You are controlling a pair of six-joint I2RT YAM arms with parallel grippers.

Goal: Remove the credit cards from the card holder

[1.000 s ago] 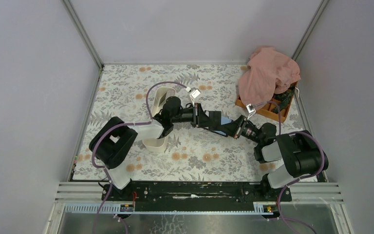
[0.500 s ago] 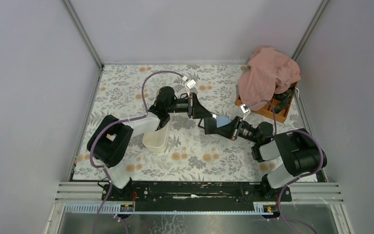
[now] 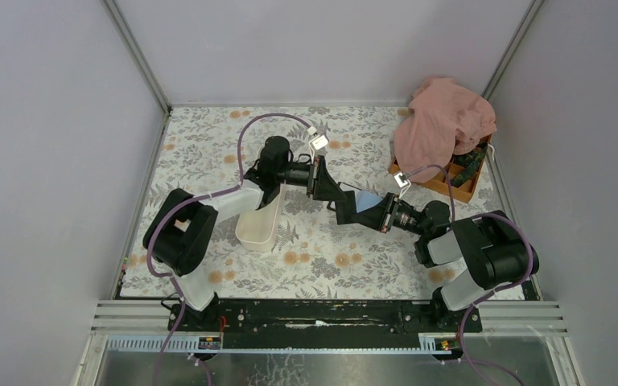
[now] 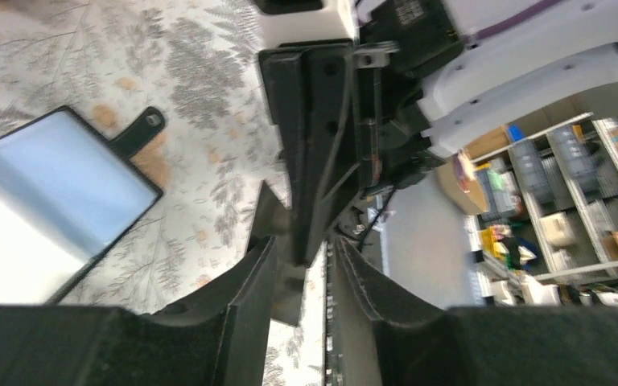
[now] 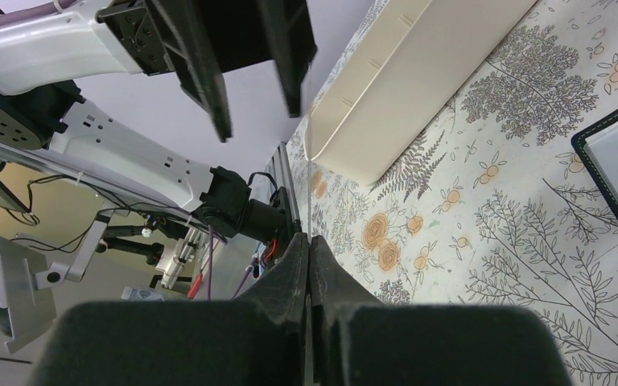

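The card holder lies open on the floral cloth, its bluish-grey face up; it also shows as the card holder with its snap strap, and as the card holder. My right gripper is shut; a thin pale credit card seen edge-on sticks out of its fingertips. My left gripper faces it tip to tip. Its jaws are open, and its fingers both stand to one side of the card's far end without touching. From the left wrist, the right gripper's dark tips sit in the gap of my left gripper.
A long white tray lies under the left forearm, also seen as the white tray. An orange compartment box stands at the back right, half covered by a pink cloth. Grey walls close the table's sides.
The left gripper has moved toward the back and its jaws have widened. The right gripper followed to the left, staying shut. The card holder's bluish face now shows further back.
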